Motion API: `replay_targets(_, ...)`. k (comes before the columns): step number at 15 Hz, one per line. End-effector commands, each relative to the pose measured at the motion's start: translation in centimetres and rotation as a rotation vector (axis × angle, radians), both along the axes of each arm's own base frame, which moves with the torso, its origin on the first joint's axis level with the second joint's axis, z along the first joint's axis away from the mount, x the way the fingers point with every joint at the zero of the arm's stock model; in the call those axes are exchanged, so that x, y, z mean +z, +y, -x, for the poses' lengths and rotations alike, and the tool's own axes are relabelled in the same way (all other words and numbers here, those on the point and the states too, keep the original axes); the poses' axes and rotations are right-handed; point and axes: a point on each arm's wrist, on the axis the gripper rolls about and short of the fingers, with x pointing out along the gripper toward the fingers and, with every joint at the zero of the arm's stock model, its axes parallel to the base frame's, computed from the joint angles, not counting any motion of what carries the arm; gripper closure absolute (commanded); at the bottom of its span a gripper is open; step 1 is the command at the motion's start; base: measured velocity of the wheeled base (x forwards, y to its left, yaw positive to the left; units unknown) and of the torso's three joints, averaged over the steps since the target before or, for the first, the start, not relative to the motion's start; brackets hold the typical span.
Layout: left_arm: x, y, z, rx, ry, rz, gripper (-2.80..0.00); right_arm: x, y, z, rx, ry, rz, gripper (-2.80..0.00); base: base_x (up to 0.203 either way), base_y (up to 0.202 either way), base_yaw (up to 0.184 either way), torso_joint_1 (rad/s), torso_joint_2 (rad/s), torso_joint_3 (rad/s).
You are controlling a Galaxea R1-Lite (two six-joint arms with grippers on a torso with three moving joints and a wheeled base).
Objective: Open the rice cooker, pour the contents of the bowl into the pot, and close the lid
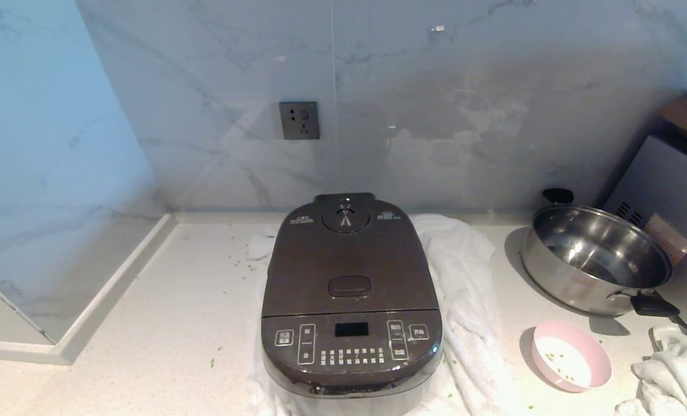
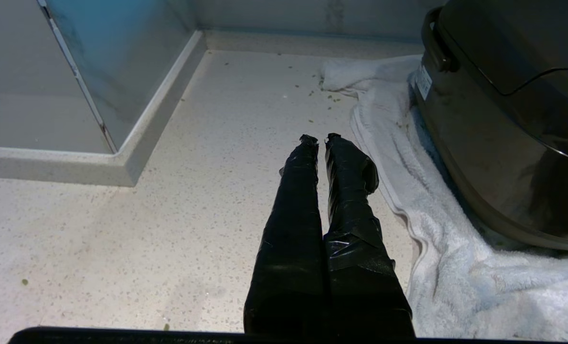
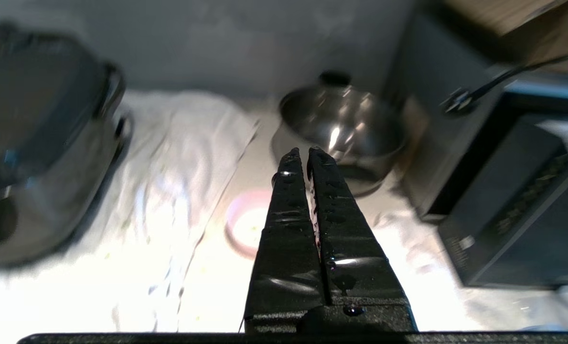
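1. Right gripper (image 3: 301, 152): black fingers pressed together, holding nothing, hanging above the counter with the bowl (image 3: 245, 228) beneath and the steel pan (image 3: 343, 122) beyond.
2. Left gripper (image 2: 319, 138): fingers together, empty, parked over bare counter beside the white towel (image 2: 455, 267).
3. Rice cooker (image 1: 350, 300): centred on the towel, lid (image 1: 349, 260) down flat.
4. Bowl, pink: on the counter right of the cooker, only a few green contents (image 1: 563, 358) showing inside.
5. Step, judged: the task looks finished or nearly so; next move would be parking the right arm.
6. Room: open counter to the left; the right side is crowded by pan, bowl and a crumpled cloth (image 1: 672, 370).
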Motion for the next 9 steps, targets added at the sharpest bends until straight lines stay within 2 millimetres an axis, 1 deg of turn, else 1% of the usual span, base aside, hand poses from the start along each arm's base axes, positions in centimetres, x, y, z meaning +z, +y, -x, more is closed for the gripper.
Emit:
replay_targets(1,-0.2,0.0,-0.1,0.000,0.007,0.001,0.00,-2.3,0.0,-0.5,0.012,0.037,0.001,0.00,0.000,0.000,0.000,0.000,0.00,0.000)
replay_targets(3,-0.2,0.0,-0.1,0.000,0.007,0.001,0.00,-4.5,0.0,-1.9,0.019,0.106,-0.001,0.00,0.000,0.000,0.000,0.000,0.00,0.000)
replay_targets(5,-0.2,0.0,-0.1,0.000,0.007,0.001,0.00,-6.4,0.0,-3.3,0.021,0.117,0.002,0.00,0.000,0.000,0.000,0.000,0.00,0.000)
replay_targets(7,-0.2,0.0,-0.1,0.000,0.008,0.001,0.00,-8.3,0.0,-4.7,0.030,0.067,0.028,0.00,0.000,0.000,0.000,0.000,0.00,0.000)
replay_targets(8,-0.2,0.0,-0.1,0.000,0.007,0.002,0.00,-8.7,0.1,-5.2,0.054,0.016,0.039,0.00,0.000,0.000,0.000,0.000,0.00,0.000)
replay_targets(9,-0.2,0.0,-0.1,0.000,0.007,0.001,0.00,-9.2,0.2,-5.4,0.087,0.016,0.051,0.00,0.000,0.000,0.000,0.000,0.00,0.000)
